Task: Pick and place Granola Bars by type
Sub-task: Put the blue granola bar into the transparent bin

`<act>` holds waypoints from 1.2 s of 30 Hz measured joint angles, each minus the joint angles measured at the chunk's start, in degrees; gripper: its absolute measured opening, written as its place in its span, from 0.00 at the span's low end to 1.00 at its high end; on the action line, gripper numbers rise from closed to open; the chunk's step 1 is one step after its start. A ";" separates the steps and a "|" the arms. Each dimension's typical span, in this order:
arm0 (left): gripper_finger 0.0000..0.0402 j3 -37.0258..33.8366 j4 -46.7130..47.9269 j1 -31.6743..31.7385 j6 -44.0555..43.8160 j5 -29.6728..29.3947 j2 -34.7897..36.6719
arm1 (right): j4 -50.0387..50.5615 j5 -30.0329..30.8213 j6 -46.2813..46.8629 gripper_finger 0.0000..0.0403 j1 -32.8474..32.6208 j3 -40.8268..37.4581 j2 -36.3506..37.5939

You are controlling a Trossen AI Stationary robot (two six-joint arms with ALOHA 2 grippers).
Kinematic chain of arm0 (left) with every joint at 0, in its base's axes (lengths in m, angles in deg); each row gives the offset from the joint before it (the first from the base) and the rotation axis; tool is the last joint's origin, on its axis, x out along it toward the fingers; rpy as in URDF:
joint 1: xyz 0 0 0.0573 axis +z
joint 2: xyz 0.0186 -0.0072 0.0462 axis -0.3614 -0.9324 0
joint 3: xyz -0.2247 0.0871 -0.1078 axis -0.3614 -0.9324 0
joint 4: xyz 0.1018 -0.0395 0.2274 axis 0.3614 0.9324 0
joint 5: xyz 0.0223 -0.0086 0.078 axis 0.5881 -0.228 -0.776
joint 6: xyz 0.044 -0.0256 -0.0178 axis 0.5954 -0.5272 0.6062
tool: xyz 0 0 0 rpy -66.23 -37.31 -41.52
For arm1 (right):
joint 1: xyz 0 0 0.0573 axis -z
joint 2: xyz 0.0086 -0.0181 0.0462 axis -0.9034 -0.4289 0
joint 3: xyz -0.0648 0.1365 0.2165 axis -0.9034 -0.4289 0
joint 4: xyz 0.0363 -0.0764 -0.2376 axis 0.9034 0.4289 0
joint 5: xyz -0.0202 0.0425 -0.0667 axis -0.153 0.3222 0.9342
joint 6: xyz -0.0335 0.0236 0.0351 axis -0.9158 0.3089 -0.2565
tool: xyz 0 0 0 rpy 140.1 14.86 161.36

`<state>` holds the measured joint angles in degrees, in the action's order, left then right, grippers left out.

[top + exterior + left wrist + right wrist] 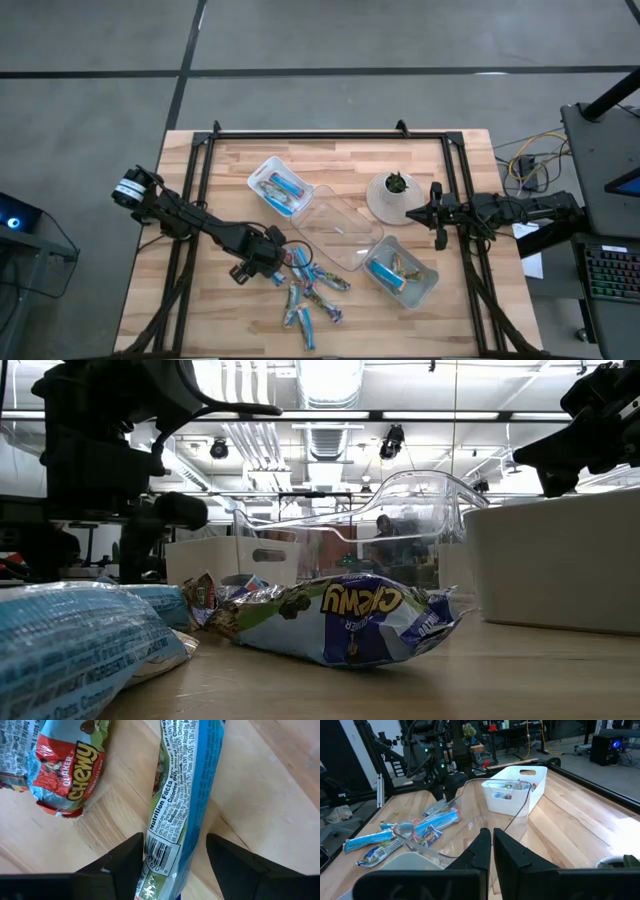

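Reaching in from the left edge of the pale wooden slatted tabletop (230, 310), the left end effector (268, 252) sits low over the near end of a loose pile of foil-wrapped granola bars (312, 295), its two dark fingers (122, 865) spread apart. In the left wrist view a long blue-and-green foil-wrapped bar (182, 795) with its nutrition panel facing up lies on the wood between those fingers, its end running in between them, with the fingers not closed on it; a shorter red-and-blue "Chewy" bar (60, 767) lies just beside it, outside the fingers. The rest of the pile is scattered toward the front of the tabletop. Behind the pile, a white rectangular bin (280, 186) holds a couple of blue-wrapped bars, and an empty clear rectangular plastic tray (338, 235) lies between it and a second bin (402, 274), which holds blue and tan-wrapped bars. A small green plant in a white round pot (391, 196) stands behind that bin. Farther right, the right end effector (436, 215) hangs near the plant, clear of the bars, its fingers pressed together on nothing.
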<state>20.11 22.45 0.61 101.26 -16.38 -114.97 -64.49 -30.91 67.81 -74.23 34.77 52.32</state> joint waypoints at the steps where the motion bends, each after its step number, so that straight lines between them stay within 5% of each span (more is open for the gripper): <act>1: 0.50 0.00 0.12 0.00 -0.19 0.12 -0.02 | 0.00 0.00 0.00 0.03 0.02 0.00 -0.02; 21: 0.10 0.63 1.72 -0.10 -0.10 2.68 -0.11 | 0.02 0.00 0.00 0.03 0.01 0.00 -0.02; 36: 0.07 0.84 2.10 -0.04 -0.39 2.97 -0.11 | 0.02 0.00 0.00 0.03 0.01 0.00 -0.02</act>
<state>20.94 24.55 0.56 100.87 -13.40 -115.08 -64.46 -30.91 67.81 -74.22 34.77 52.30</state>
